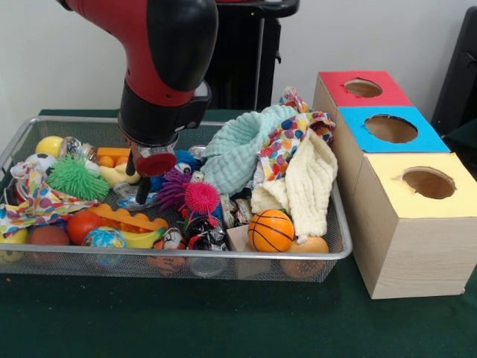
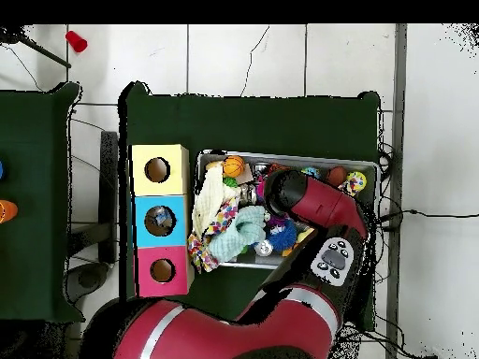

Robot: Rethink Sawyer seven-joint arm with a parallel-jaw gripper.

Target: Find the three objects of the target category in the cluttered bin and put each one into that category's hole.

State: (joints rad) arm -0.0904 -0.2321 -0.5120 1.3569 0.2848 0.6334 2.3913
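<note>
The wire-mesh bin point(image 1: 223, 254) is full of toys and cloths; it also shows in the overhead view point(image 2: 373, 166). My gripper point(image 1: 137, 179) is lowered into the bin's left middle, its two thin black fingers apart, with nothing visibly held. Below it lies a see-through, bottle-like piece point(image 1: 125, 191). Another clear wrinkly bottle point(image 1: 74, 146) lies by the yellow ball at the back left. The third bottle is hidden. The red-topped box's hole point(image 1: 363, 88) is at the far right; it also shows in the overhead view point(image 2: 162, 271). There my arm point(image 2: 299, 192) covers the gripper.
The blue-topped box point(image 1: 391, 128) and yellow-topped box point(image 1: 427, 183) stand in a row right of the bin. A mint cloth point(image 1: 238, 149), a cream cloth point(image 1: 307, 186) and a spotted cloth heap at the bin's right. A pink spiky ball point(image 1: 201, 198), a green spiky ball point(image 1: 77, 179) and a small basketball point(image 1: 270, 230) are nearby.
</note>
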